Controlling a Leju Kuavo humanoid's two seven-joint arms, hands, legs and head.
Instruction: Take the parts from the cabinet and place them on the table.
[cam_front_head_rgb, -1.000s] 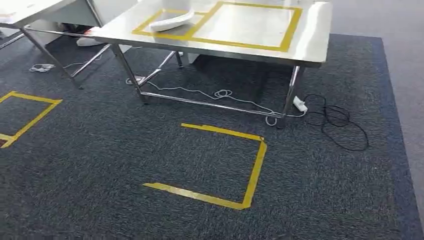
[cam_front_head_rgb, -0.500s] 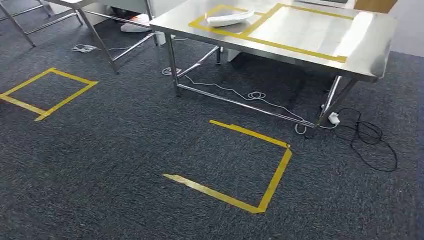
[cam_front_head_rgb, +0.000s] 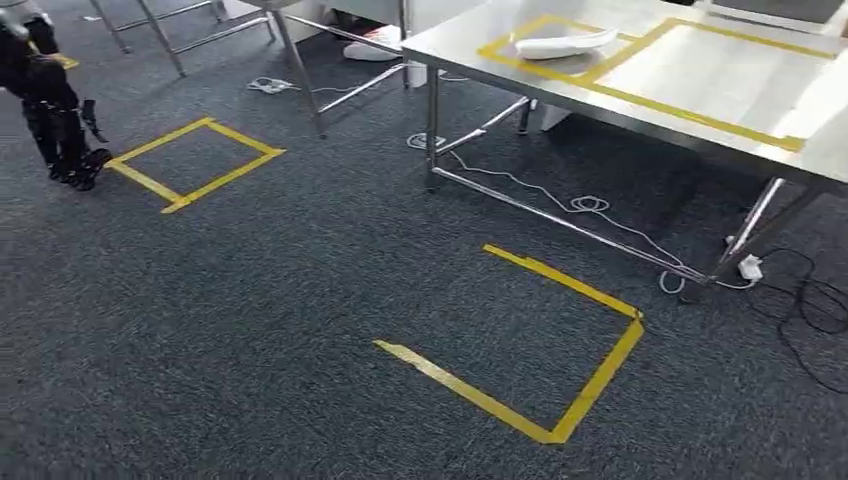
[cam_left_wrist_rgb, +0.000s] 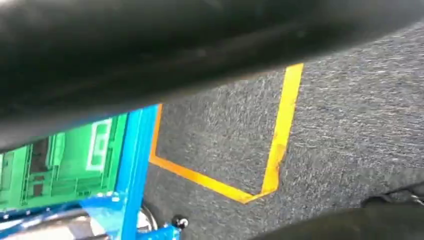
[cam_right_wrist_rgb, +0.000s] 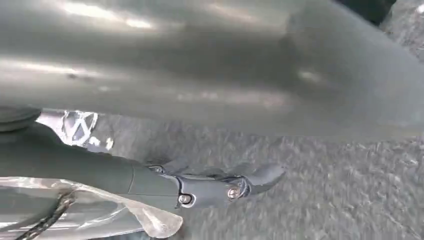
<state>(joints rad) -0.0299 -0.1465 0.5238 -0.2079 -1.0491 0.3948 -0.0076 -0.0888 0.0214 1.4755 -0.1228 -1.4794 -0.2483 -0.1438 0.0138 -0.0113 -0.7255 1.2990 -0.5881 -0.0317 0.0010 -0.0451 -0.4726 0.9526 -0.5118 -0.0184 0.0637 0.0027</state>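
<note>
Parts are what you're fetching: one white curved part (cam_front_head_rgb: 565, 44) is lying on the steel table (cam_front_head_rgb: 470, 40), upper right, likely light, rigid, slippery; grip its middle. Left hand (cam_front_head_rgb: 60, 120) is over carpet near yellow tape, right hand (cam_right_wrist_rgb: 220, 187) over carpet; can't tell either's grip.
</note>
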